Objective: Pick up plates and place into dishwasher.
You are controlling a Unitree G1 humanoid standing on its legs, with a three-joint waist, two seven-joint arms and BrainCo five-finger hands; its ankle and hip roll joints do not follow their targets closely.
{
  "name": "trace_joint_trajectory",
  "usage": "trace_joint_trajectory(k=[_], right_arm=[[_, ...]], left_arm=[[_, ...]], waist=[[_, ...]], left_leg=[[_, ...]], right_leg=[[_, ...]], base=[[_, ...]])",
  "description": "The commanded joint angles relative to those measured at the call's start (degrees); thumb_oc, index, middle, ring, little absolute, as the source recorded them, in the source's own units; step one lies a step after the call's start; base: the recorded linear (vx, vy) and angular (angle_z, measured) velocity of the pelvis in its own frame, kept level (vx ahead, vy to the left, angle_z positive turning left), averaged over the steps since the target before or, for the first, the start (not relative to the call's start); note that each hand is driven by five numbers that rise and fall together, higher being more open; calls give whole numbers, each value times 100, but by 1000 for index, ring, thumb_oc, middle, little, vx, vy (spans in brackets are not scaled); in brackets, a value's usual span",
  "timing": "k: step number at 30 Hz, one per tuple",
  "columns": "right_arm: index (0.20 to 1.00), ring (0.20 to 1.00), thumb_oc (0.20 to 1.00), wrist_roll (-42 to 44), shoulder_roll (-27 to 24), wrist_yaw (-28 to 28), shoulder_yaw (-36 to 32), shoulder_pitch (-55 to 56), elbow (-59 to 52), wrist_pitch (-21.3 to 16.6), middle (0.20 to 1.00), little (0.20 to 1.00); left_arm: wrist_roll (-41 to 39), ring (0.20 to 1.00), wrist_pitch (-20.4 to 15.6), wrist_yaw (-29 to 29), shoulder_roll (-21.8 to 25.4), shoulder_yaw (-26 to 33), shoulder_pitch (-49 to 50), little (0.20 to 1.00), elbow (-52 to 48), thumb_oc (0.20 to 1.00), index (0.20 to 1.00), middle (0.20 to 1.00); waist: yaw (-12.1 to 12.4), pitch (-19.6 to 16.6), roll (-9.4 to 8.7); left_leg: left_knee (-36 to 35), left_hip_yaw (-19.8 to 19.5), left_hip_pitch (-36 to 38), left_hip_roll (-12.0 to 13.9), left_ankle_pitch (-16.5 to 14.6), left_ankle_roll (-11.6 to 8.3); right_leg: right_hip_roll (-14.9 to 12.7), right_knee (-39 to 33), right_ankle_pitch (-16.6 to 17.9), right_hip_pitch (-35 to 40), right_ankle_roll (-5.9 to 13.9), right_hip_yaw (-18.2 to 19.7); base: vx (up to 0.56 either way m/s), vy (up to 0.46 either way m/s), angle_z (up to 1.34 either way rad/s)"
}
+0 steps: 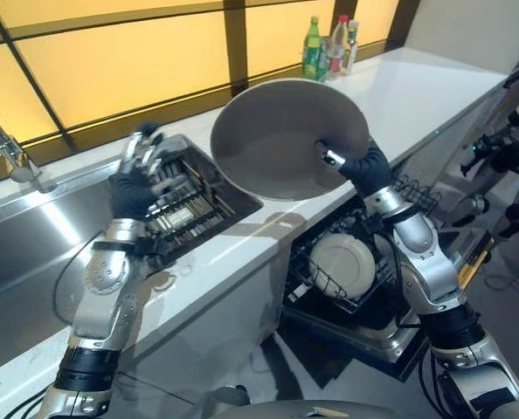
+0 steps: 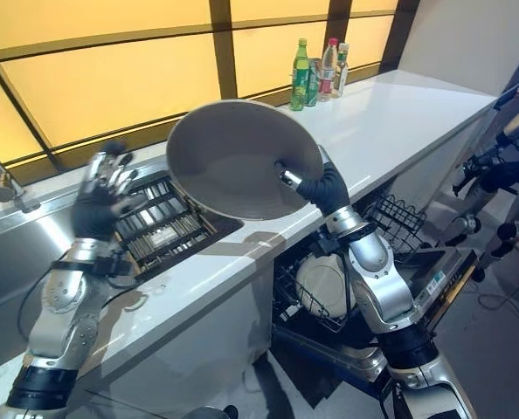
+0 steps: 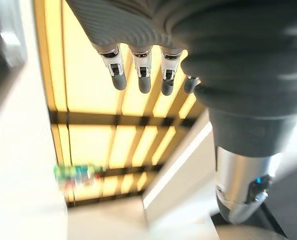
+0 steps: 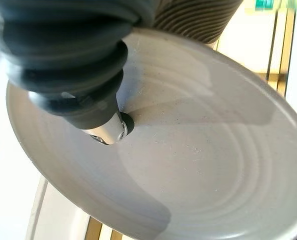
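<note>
Plate (image 1: 277, 140), large, grey and shallow, pinched by right hand (image 1: 364, 168).

No readable text anywhere I can see. The bottles (image 1: 328, 45) at the back of my bench (image 1: 417, 96) carry labels, but the print is too small to read.

two silver-grey arms of rounded metal shells, darker black bands ringing the forearms near the elbows. on the left hand (image 1: 135, 188) a dark ribbed cover wraps the back and wrist, with silver fingers (image 3: 141, 65) ending in dark tips beyond it. the right hand (image 2: 322, 188) wears the same dark cover; its silver thumb (image 4: 108, 132) is dark-tipped too.
</note>
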Motion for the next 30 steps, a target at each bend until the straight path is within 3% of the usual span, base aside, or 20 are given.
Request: trace_joint_trajectory(k=[1,5,7,12,16,19,22,27,30], right_arm=[[200,200,200,-97,-286,-277,-444,179,-276,-468,200,200],[200,200,200,-221,-455,-491,-847,610,-176,-724,200,200],[200,200,200,-376,-406,-664,-964,750,-101,-740,200,200],[200,200,200,-861,-463,-1094,-1434,1356,-30,-642,200,200],[200,200,200,-1465,-545,-1604,-1826,1772,157,-783,200,200],[200,200,200,-1401,-463,-1957,-1996,2027,325,-843,200,200],[200,200,200,-1533,-418,-2316,-1943,1997,626,-894,200,200],[200,200,200,-1744,-534,-2781,-1820,1639,1015,-944,200,200],[200,200,200,-1743,-551,-2878,-1906,1633,1043,-856,200,200]], left_arm=[[201,1000,-322,43,113,365,242,1000,-17,1000,1000,1000],[182,1000,-403,-57,93,725,553,1000,-134,1000,1000,1000],[188,1000,-347,-65,120,719,561,1000,-131,1000,1000,1000],[381,1000,-69,-30,180,712,686,1000,-196,1000,1000,1000],[496,1000,-60,-162,318,1005,885,1000,-268,1000,1000,1000],[354,1000,13,-209,448,1197,975,1000,-197,1000,1000,1000],[312,1000,-28,-178,531,1161,874,1000,-172,1000,1000,1000],[111,1000,32,-52,908,1156,554,1000,-65,1000,1000,1000],[36,1000,112,-64,973,1261,609,1000,-96,1000,1000,1000]], waist=[[-127,-232,-253],[-289,-179,-351],[-410,-206,-282],[-589,-323,-231],[-774,-224,-206],[-929,8,-214],[-947,89,-255],[-970,342,-320],[-943,474,-381]], left_leg=[[1228,484,-707,-84,198,98],[1968,773,-671,-526,-383,378],[1568,923,-405,-531,-499,454],[590,857,148,-591,-605,586],[358,747,360,-725,-667,811],[487,658,363,-804,-750,926],[726,603,100,-832,-770,867],[961,607,-81,-838,-1095,879],[1330,558,-227,-788,-1373,879]], right_leg=[[-47,491,-366,-211,-279,163],[-164,631,-305,-327,-273,245],[-114,726,-322,-364,-262,249],[-85,803,-415,-279,-159,395],[-173,2000,-450,-806,12,447],[-232,3007,-330,-1450,163,640],[-331,1682,-334,-1216,122,1021],[-717,764,584,-1427,557,1625],[-917,508,811,-1458,689,1787]], base=[[-21,-48,5],[31,33,11],[125,168,12],[177,184,2],[74,178,4],[3,58,11],[11,-126,8],[-22,-184,-4],[114,-292,0]])
